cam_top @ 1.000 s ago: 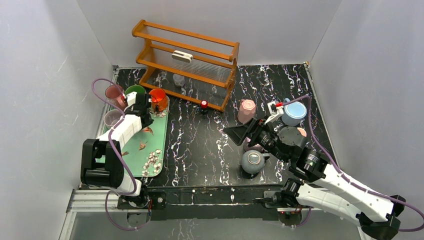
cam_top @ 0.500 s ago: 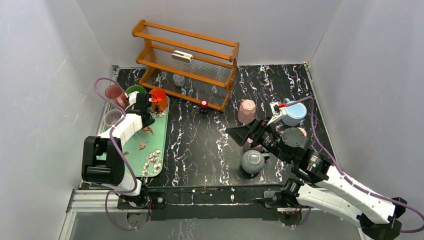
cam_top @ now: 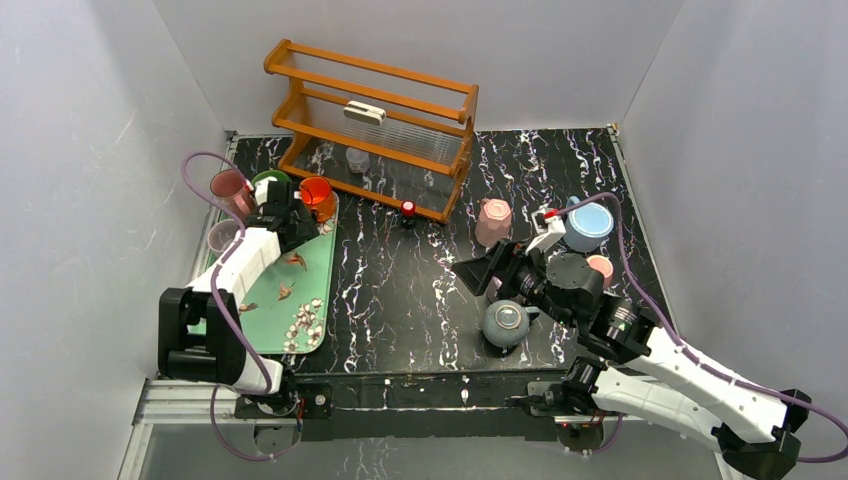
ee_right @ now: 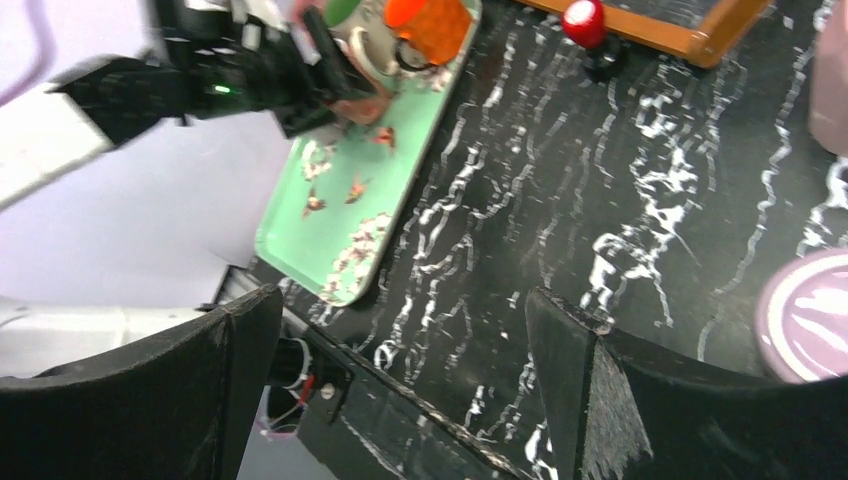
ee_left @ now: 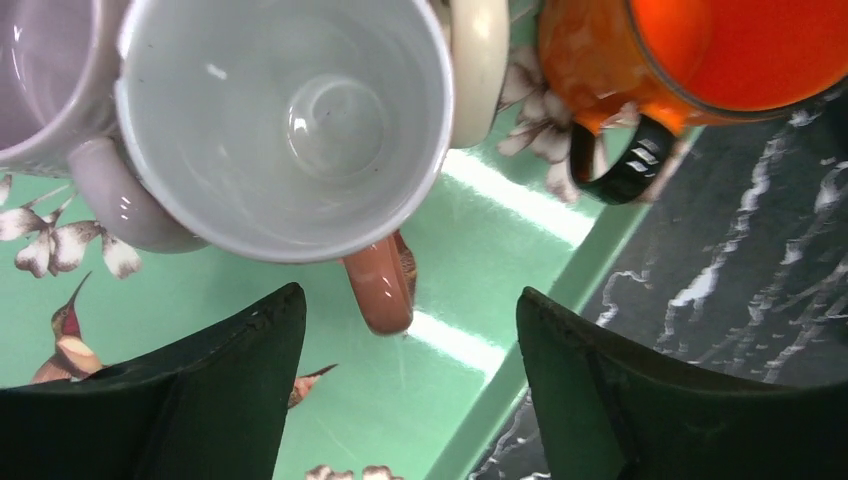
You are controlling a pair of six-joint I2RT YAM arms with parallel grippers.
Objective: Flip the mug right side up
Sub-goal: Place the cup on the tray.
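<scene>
The right gripper (ee_right: 402, 298) hangs above the tabletop (cam_top: 400, 290) in its right half, jaws spread wide and holding nothing. Just off its right finger in the right wrist view sits a lavender mug (ee_right: 805, 315), bottom up with its ringed base showing. From the top camera the gripper hides most of it. A grey mug (cam_top: 505, 322) stands bottom up as well, close to the near edge. A pink mug (cam_top: 493, 220) looks inverted too, and sits farther back toward the wooden rack (cam_top: 370, 110). A blue mug (cam_top: 588, 228) stands toward the right edge; I cannot tell which way up it is.

The left gripper (ee_left: 408, 300) is over the green tray (cam_top: 310, 290) along the left edge, at the tray's far end. Its jaws are apart and touch nothing. Ahead of them a white-lined mug (ee_left: 285, 115) stands mouth up, its pinkish handle (ee_left: 380, 285) pointing back between the fingers. An orange mug (ee_left: 700, 60) with a black handle stands just beside it, at the tray's rim.
</scene>
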